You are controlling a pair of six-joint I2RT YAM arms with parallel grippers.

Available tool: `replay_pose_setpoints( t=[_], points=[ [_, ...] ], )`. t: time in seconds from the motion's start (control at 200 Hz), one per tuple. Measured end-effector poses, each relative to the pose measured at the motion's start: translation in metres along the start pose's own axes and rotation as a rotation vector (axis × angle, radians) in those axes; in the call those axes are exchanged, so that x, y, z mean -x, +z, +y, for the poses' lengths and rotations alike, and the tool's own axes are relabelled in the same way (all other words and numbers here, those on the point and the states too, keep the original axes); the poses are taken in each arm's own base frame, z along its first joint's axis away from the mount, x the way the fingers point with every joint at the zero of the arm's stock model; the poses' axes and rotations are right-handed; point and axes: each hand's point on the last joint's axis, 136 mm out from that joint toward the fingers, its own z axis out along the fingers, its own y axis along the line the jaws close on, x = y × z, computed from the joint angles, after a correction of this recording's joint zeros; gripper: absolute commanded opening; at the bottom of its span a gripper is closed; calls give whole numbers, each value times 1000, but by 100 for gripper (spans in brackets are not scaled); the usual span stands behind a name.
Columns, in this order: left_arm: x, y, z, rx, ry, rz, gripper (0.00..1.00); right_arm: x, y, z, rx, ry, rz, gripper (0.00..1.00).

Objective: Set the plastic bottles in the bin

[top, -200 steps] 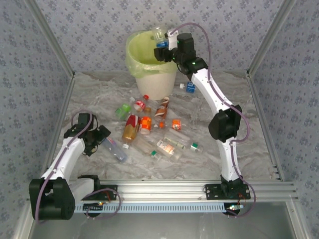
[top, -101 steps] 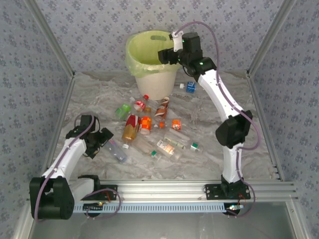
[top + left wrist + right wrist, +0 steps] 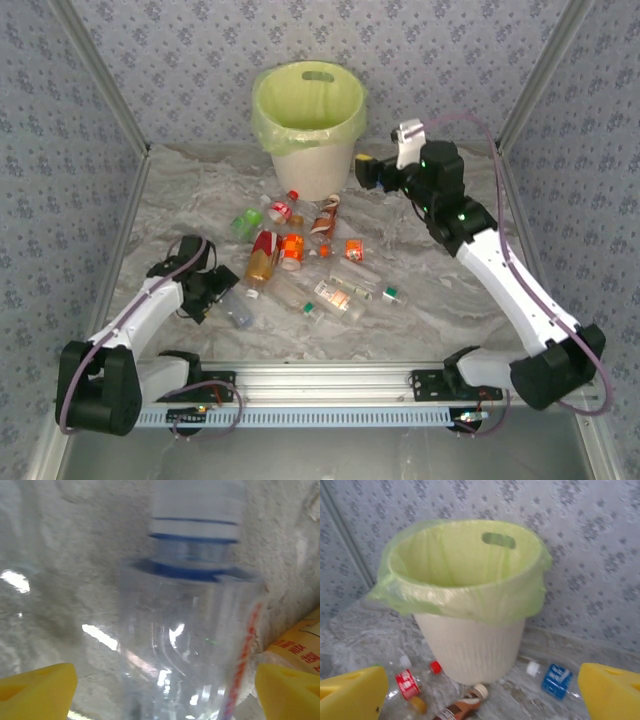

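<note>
The right arm has swung back from over the round cream-white bin with its yellow-green liner (image 3: 318,168); its right pincer (image 3: 364,171) hangs wide and empty beside it. The left pincer (image 3: 164,690) has crept onto a clear, blue-capped plastic bottle (image 3: 190,640) lying on the marbled surface (image 3: 420,310), well short of the bin, jaws wide astride it. Best to centre below the shoulder and close gently, lest it squirt out.

Small plastic bottles (image 3: 291,247) lie scattered, mostly clear, some crushed; the bin (image 3: 315,166) stands upright behind them, yellow-green-lined.
</note>
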Motion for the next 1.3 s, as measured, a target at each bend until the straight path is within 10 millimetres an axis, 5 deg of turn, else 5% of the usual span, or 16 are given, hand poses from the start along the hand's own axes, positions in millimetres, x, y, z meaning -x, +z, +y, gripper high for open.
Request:
replay_pose_setpoints(
  t=[0.275, 0.69, 1.004, 1.154, 1.299],
  points=[
    [3, 17, -8, -10, -23, -9, 63, -56, -27, -30, -152, 45, 53, 100],
    [15, 10, -11, 6, 81, -74, 41, -69, -29, -64, -283, 173, 44, 100],
    [72, -77, -66, -154, 165, -386, 35, -98, -9, -101, -396, 332, 94, 100],
    [103, -134, -120, -323, 197, -541, 35, -113, -3, -115, -443, 415, 117, 100],
    [135, -201, -193, -524, 243, -693, 35, -117, -1, -115, -435, 463, 121, 100]
  ],
)
